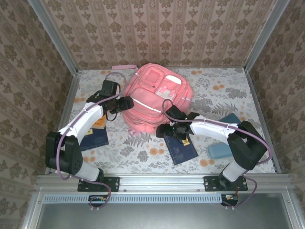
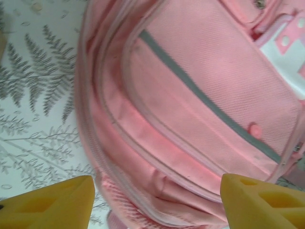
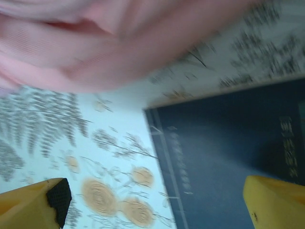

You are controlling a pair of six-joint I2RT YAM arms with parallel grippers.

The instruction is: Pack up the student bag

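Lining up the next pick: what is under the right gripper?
A dark blue book lies flat on the floral tablecloth below the open right gripper, the student bag edge beside it. Anything beneath the book is covered.

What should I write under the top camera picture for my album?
Left gripper and right gripper flank the pink student bag on a flowery table, a dark blue book nearby.

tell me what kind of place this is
Probably a staged robot test cell: wallpapered panels in a metal frame box in a floral-cloth table, with two robot arms bolted to a rail at its near edge.
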